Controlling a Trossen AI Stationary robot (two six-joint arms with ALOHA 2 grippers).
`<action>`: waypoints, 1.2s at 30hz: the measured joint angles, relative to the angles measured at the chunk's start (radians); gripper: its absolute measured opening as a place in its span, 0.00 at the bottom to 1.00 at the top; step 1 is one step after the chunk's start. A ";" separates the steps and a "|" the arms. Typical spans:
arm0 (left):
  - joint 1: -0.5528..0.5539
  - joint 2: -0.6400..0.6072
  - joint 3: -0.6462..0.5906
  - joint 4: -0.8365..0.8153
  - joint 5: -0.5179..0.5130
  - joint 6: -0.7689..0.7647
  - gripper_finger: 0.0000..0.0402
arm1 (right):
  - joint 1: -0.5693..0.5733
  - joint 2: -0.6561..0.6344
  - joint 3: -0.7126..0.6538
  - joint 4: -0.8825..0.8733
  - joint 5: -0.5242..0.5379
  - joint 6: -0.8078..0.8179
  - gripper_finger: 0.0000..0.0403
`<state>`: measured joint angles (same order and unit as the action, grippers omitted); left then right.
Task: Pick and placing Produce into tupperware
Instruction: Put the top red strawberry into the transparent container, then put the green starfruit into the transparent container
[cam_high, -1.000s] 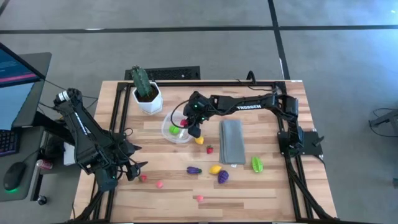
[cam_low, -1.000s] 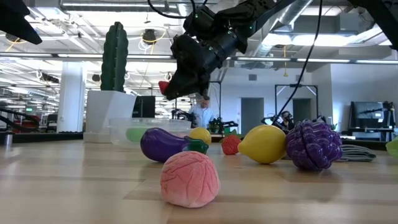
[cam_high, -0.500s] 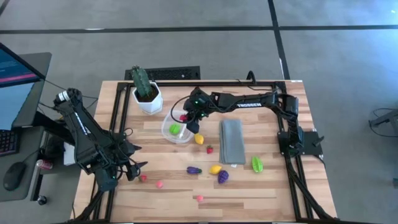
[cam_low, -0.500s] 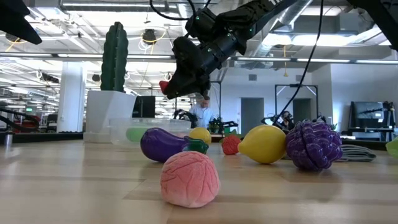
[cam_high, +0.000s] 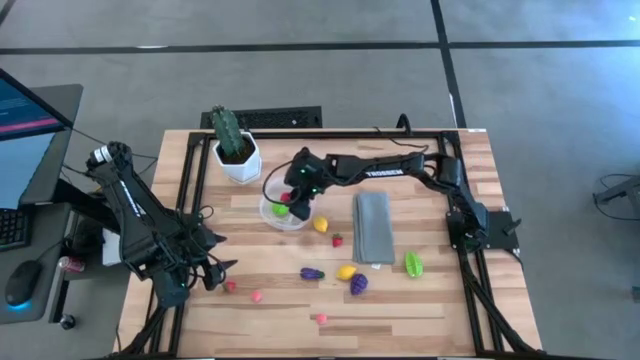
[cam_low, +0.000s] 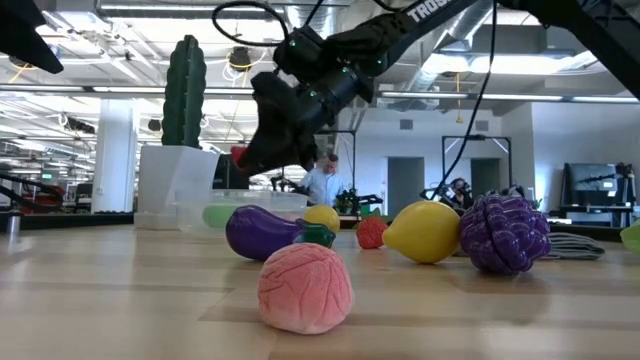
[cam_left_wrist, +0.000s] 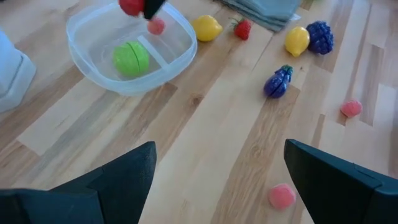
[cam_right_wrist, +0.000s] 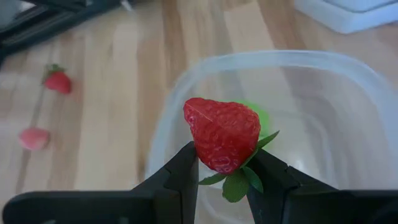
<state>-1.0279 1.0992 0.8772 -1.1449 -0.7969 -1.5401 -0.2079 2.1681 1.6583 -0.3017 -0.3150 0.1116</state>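
Note:
My right gripper is shut on a red toy strawberry and hangs over the tupperware, a clear round container on the wooden table. Inside it lie a green piece and a small pink piece. More produce is scattered on the table: a lemon, a small strawberry, an eggplant, purple grapes, a green piece. My left gripper waits open near the table's front left corner, with nothing between its fingers. My right gripper pinches the strawberry between its two fingers, low on its sides near the leafy end. The fingers slant down from the table's right side. The strawberry is lifted clear, just above the tupperware's opening, its red body standing out past the fingertips.
A cactus in a white pot stands just behind the tupperware. A grey folded cloth lies to its right. Small pink pieces lie near the front edge. A dark frame borders the table.
My right gripper has gone toward the table's left edge and a little down with the strawberry. It has passed from the tupperware's right rim to a place over its inside, and it has stayed shut. The strawberry remains lifted clear.

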 joint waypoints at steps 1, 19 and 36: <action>0.000 0.000 0.000 -0.001 0.001 0.001 0.85 | -0.008 0.000 0.006 -0.019 0.001 -0.005 0.33; 0.000 0.000 0.000 -0.006 -0.021 0.012 0.85 | -0.034 0.000 0.022 -0.122 0.036 0.002 0.33; 0.000 0.000 0.000 -0.006 -0.023 0.011 0.85 | -0.035 0.000 0.022 -0.133 0.001 0.021 0.58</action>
<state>-1.0279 1.0992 0.8772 -1.1511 -0.8196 -1.5288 -0.2428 2.1677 1.6802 -0.4343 -0.3140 0.1329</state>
